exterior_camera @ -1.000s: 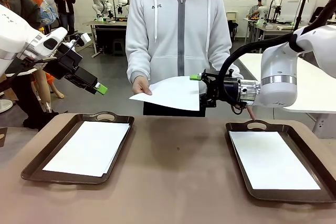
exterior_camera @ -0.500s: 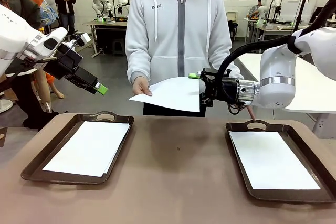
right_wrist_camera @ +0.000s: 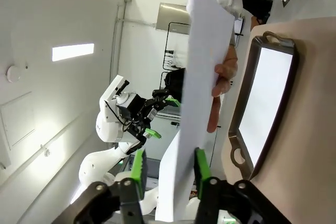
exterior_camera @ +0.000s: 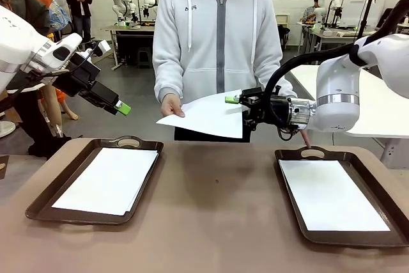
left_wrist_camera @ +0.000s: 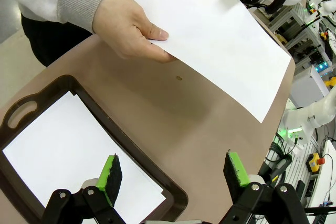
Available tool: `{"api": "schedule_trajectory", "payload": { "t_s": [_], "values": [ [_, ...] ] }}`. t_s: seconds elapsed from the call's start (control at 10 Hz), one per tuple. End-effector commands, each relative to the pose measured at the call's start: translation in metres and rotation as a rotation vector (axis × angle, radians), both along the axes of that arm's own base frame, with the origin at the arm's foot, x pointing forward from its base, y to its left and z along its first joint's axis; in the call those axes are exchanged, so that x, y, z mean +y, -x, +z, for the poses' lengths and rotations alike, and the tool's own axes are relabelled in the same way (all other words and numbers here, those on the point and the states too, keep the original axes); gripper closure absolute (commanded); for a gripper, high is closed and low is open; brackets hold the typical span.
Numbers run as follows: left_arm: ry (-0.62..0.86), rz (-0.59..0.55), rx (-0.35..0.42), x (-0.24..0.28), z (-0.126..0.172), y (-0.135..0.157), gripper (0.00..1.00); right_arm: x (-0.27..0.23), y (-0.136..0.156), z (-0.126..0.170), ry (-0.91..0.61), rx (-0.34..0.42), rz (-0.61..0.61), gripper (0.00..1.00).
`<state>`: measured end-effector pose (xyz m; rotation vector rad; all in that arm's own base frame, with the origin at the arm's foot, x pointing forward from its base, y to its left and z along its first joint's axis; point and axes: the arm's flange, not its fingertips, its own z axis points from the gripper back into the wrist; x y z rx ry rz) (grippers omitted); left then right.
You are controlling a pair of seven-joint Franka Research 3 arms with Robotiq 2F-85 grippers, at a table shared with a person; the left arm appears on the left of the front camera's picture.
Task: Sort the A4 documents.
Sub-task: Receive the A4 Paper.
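A person's hand point(exterior_camera: 171, 105) holds one white A4 sheet point(exterior_camera: 204, 114) out over the far table edge. My right gripper point(exterior_camera: 235, 107) straddles that sheet's right edge, one green pad on top. In the right wrist view the sheet point(right_wrist_camera: 205, 51) runs between the half-closed fingers of the right gripper point(right_wrist_camera: 169, 169), close to one pad, with a gap at the other. My left gripper point(exterior_camera: 121, 108) hangs open and empty at the far left, above the left tray. Another sheet point(exterior_camera: 108, 180) lies in the left tray point(exterior_camera: 45, 202), and one point(exterior_camera: 332, 193) in the right tray point(exterior_camera: 282, 177).
Both dark brown handled trays sit at the table's left and right sides, with bare brown tabletop point(exterior_camera: 217, 202) between them. The person in a grey hoodie point(exterior_camera: 217, 43) stands at the far side. The left wrist view looks down on the left tray point(left_wrist_camera: 126, 140) and the held sheet point(left_wrist_camera: 220, 35).
My right gripper has slid left onto the held sheet's edge and its jaws have narrowed around it. The left arm and the person's hand have stayed put.
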<state>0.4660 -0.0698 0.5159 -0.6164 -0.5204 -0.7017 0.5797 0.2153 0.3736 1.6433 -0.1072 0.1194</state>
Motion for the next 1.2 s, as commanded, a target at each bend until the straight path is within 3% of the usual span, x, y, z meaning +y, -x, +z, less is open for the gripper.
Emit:
{"api": "schedule_trajectory", "payload": {
  "t_s": [0.0, 0.1, 0.2, 0.4, 1.1],
  "values": [
    [0.000, 0.004, -0.004, 0.0007, 0.0006, -0.0002, 0.00, 0.0009, -0.0098, 0.0010, 0.010, 0.026, 0.030, 0.71],
    [0.000, 0.004, -0.004, 0.0007, 0.0006, -0.0002, 0.00, 0.0009, -0.0100, 0.0009, 0.013, 0.033, 0.034, 0.75],
    [0.000, 0.004, -0.004, 0.0007, 0.0006, -0.0002, 0.00, 0.0008, -0.0097, 0.0010, 0.017, 0.035, 0.036, 0.90],
    [0.000, 0.004, -0.004, 0.0007, 0.0006, -0.0002, 0.00, 0.0008, -0.0090, 0.0005, 0.023, 0.038, 0.038, 1.00],
    [0.000, 0.004, -0.004, 0.0007, 0.0006, -0.0002, 0.00, -0.0025, -0.0090, -0.0024, 0.003, 0.028, 0.044, 1.00]
  ]
}}
